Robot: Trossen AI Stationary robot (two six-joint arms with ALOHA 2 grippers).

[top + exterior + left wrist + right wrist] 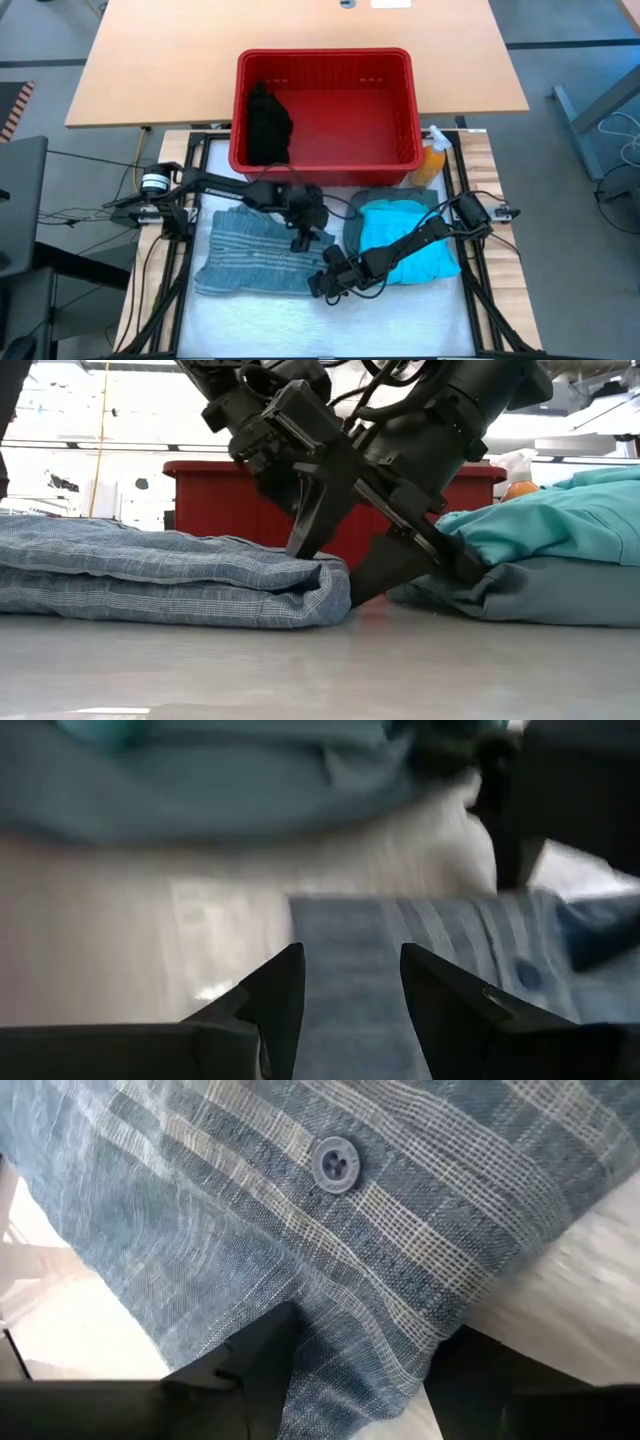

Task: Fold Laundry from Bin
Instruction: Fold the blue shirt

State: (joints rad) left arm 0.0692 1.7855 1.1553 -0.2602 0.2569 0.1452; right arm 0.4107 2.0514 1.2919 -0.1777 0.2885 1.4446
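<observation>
The blue-grey striped cloth (pixel 245 255) lies folded flat on the table's left half. My right gripper (pixel 365 1330) stands open at the cloth's right-hand end (pixel 330 585), with a folded corner between its fingers. My left gripper (pixel 352 952) is open and points down over the cloth's top near that same end (pixel 305 545). A teal garment (pixel 385 225) lies on a grey-green one (pixel 375 197) at the right. A black garment (pixel 268 125) lies in the red bin (pixel 325 58). My right gripper comes slanting down from the table's right, and the striped cloth's folded corner (pixel 330 1380) reaches in between its open fingers. The cloth lies against the inner side of one finger (pixel 262 1348) and rests slack on the table. My left gripper's fingertips (pixel 300 550) hover above the cloth's top layer.
An orange spray bottle (pixel 432 160) stands at the bin's right near corner. The two arms come close together at the table's middle. The near strip of the white table top (pixel 320 325) is bare.
</observation>
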